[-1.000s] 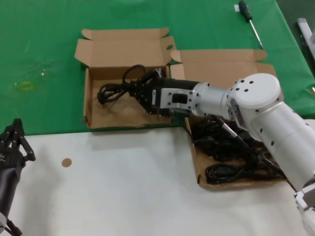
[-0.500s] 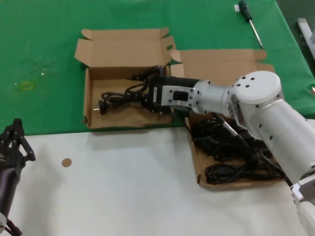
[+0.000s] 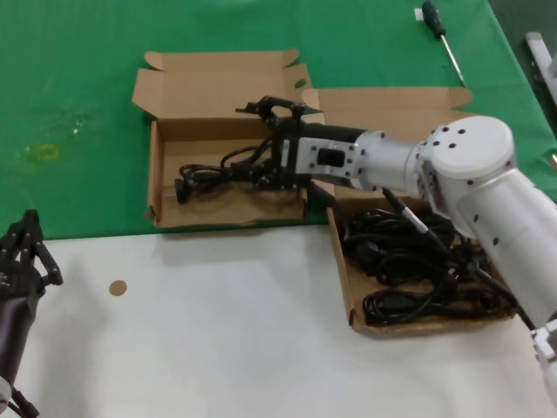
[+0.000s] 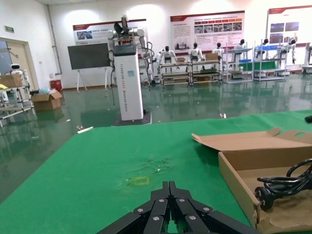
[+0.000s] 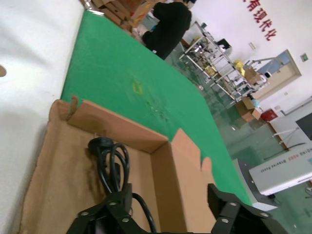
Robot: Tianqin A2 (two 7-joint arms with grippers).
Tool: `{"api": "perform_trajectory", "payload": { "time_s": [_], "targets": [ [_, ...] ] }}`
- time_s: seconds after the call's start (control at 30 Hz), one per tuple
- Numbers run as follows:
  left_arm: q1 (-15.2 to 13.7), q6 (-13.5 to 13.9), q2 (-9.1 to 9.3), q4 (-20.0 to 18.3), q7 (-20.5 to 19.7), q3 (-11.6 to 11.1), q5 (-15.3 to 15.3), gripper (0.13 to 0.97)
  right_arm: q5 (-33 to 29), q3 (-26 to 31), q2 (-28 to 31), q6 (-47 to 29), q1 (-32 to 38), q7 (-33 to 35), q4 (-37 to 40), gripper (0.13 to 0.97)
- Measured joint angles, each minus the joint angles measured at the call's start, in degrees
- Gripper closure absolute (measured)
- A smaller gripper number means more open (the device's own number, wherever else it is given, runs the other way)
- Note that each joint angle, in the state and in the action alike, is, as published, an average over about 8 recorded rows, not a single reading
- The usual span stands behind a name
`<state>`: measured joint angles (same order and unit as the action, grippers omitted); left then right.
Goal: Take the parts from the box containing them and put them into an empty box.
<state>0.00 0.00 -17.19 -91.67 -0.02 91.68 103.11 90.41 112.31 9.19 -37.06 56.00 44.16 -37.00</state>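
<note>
Cardboard is the landmark here: the smaller mailer box (image 3: 170, 196) with the ragged front wall sits on the green cloth (image 3: 78, 78) that covers the far part of the worktop (image 3: 218, 331). One power cord bundle (image 3: 218, 171) lies on the floor of that box, its plug end (image 3: 183, 187) toward the side farthest from the larger box (image 3: 409, 109), which stands just beside the smaller box with its broad lid folded back. So one part looks delivered, as far as can be judged. A tangle of further cords (image 3: 418, 270) fills the larger box, so most of the job is left.

The right gripper (image 3: 274, 139) reaches over the near-neighbour side of the smaller box, above the looped end of the delivered cord. Its jaws stand spread apart, and the right wrist view shows the two black fingers (image 5: 105, 214) splayed with nothing between them. The cord (image 5: 109, 163) lies below and ahead of them on the box floor, apart from the fingers. It appears released.

The left gripper (image 4: 168, 214) waits well away from the smaller box, low over the white part of the worktop; its jaws are drawn together on nothing

A screwdriver (image 3: 442, 39) lies on the cloth beyond the larger box
</note>
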Motion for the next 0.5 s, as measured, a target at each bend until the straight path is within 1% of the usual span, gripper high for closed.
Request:
{"api": "perform_trajectory", "payload": {
  "time_s": [0.03, 0.2, 0.3, 0.43, 0.5],
  "targets": [
    [0.0, 0.0, 0.00, 0.0, 0.0, 0.0, 0.0, 0.945, -0.1, 0.0, 0.4, 0.0, -0.2, -0.9, -0.9, 0.649],
    [0.0, 0.0, 0.00, 0.0, 0.0, 0.0, 0.0, 0.945, -0.5, -0.1, 2.7, 0.3, -1.7, -5.3, -5.5, 0.511],
    [0.0, 0.0, 0.00, 0.0, 0.0, 0.0, 0.0, 0.945, -0.5, -0.2, 3.5, 0.4, -2.3, -6.8, -7.3, 0.428],
    [0.0, 0.0, 0.00, 0.0, 0.0, 0.0, 0.0, 0.945, -0.5, -0.3, 3.8, 0.4, -2.5, -7.3, -7.9, 0.428],
    [0.0, 0.0, 0.00, 0.0, 0.0, 0.0, 0.0, 0.945, -0.5, -0.3, 3.8, 0.4, -2.5, -7.3, -8.0, 0.386]
  ]
}}
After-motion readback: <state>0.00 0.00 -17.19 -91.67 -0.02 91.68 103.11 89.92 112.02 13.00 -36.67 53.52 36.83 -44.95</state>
